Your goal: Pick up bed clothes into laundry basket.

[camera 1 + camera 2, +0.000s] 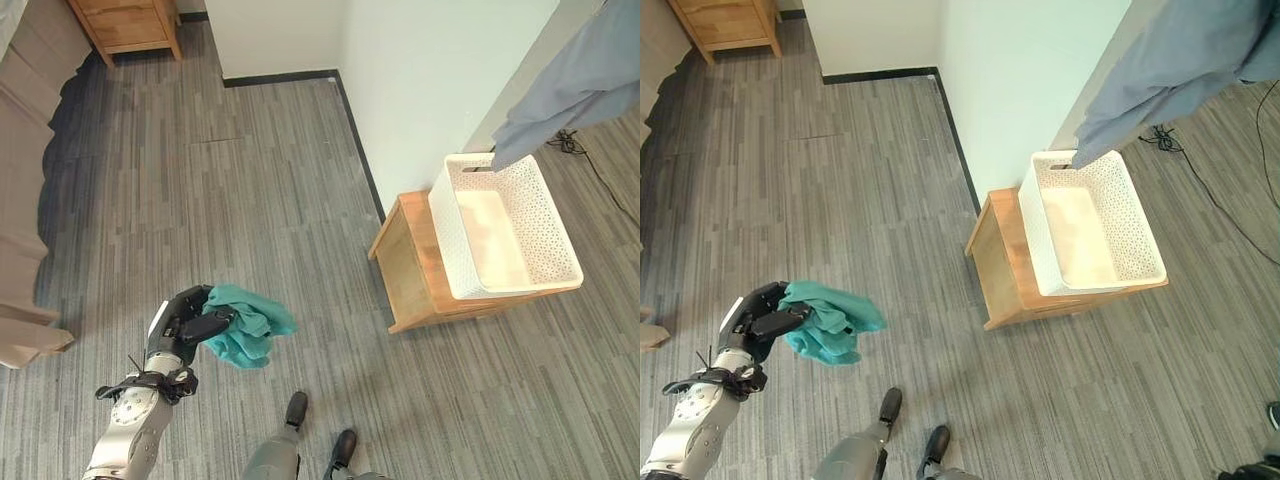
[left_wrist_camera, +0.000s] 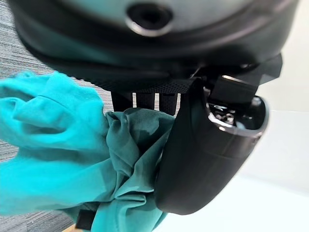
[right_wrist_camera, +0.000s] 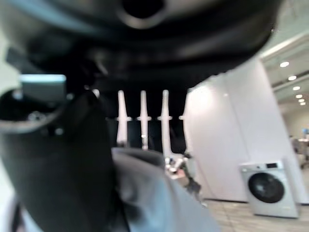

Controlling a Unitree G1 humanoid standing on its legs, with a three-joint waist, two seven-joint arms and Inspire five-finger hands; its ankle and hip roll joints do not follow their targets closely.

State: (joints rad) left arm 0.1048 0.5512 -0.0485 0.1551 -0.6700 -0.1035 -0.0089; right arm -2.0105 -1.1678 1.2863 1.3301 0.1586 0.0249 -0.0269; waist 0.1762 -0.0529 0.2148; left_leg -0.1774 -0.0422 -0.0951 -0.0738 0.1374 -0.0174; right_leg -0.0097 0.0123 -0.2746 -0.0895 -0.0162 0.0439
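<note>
Two garments are held, one per robot hand. Left robot hand (image 1: pixel 190 322) sits low on the robot's left, above the grey plank floor (image 1: pixel 250 170); fingers and thumb curled tight round a bunched teal cloth (image 1: pixel 248 325). Cloth spills out toward the robot's right, hanging free, clear of the floor. Left wrist view confirms: teal folds pinched between thumb and fingers.

Right robot hand (image 3: pixel 72 159) shows in its own wrist view, thumb and fingers closed on a grey-blue fabric (image 3: pixel 154 193). From the head views, the same grey-blue garment (image 1: pixel 575 75) hangs down from the upper right corner, its lower tip just above the far rim of the white laundry basket (image 1: pixel 450 235).

Basket is perforated, rectangular, nothing inside it. It rests on a low wooden side table (image 1: pixel 405 265) set against a white wall (image 1: pixel 430 90); the basket overhangs the tabletop edge on the right side.

Teal cloth is well apart from the basket, across open floor. Beige bed covering (image 1: pixel 25 150) along the left edge. Wooden cabinet (image 1: pixel 125 25) at the top left. Washing machine (image 3: pixel 270 188) visible in the right wrist view's background.
</note>
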